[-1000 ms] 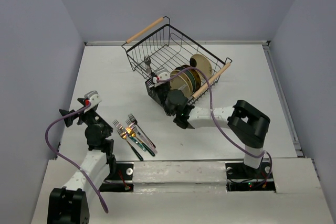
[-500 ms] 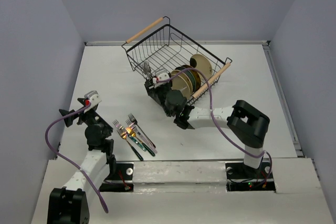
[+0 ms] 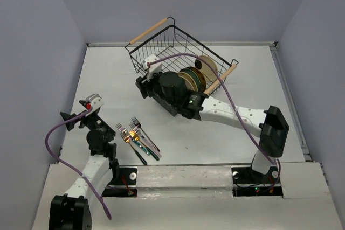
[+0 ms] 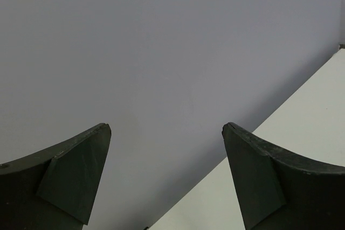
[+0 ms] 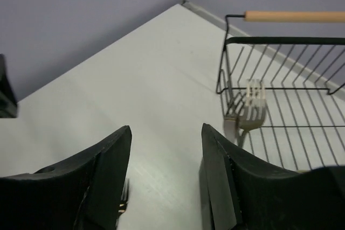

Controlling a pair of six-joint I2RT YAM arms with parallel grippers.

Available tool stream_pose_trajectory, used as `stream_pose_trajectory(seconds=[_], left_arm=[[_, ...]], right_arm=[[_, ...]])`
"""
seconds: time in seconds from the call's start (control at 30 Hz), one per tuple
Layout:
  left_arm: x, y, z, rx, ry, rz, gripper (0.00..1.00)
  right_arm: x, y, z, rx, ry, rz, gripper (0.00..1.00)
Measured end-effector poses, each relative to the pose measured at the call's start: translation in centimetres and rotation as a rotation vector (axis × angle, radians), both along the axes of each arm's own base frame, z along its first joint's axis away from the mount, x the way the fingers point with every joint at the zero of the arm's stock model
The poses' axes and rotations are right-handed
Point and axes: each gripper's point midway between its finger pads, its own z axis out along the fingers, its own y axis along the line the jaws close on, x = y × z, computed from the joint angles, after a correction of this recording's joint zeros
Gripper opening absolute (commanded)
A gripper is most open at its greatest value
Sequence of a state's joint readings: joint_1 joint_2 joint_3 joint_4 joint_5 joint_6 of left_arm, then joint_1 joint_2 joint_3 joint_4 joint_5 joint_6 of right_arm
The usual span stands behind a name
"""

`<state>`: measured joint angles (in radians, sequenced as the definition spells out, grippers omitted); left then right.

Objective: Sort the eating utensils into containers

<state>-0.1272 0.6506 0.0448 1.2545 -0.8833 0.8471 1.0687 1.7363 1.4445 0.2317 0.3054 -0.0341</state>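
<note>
Several forks (image 3: 137, 138) with gold heads and dark, teal and pink handles lie together on the table to the right of my left arm. In the right wrist view two silver forks (image 5: 249, 112) stand heads up beside the wire basket. The container holding them is hidden behind my right finger and under my right arm. My right gripper (image 3: 140, 85) (image 5: 166, 133) is open and empty, over the table left of the basket. One fork's tines (image 5: 123, 197) show below its left finger. My left gripper (image 3: 67, 118) (image 4: 167, 129) is open and empty, facing the left wall.
A big black wire basket (image 3: 161, 47) with wooden handles (image 3: 148, 30) sits tilted at the back. Round plates (image 3: 200, 71) stand in its right part. The grey walls close off the left, back and right sides. My right arm (image 3: 226, 112) stretches across the middle.
My right gripper opened and let go of a fork, which now stands with another by the basket. The right arm then reached out and swung left. The left arm stayed still.
</note>
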Motion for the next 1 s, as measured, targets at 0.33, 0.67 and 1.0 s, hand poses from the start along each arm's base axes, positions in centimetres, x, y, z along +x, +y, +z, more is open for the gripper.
stream_pose_trajectory(seconds=[0.33, 0.67, 1.0], left_arm=[[0.4, -0.4, 0.5, -0.014, -0.052, -0.043, 0.99], [0.8, -1.3, 1.7, -0.028, -0.14, -0.131, 0.99], [1.1, -1.8, 2.2, -0.019, -0.16, -0.166, 0.99]], right_arm=[[-9.3, 3.7, -16.5, -0.391, 0.468, 0.168, 0.49], [-10.9, 0.8, -25.3, -0.574, 0.674, 0.09, 0.37], [-10.4, 0.8, -27.6, -0.597, 0.694, 0.041, 0.35]])
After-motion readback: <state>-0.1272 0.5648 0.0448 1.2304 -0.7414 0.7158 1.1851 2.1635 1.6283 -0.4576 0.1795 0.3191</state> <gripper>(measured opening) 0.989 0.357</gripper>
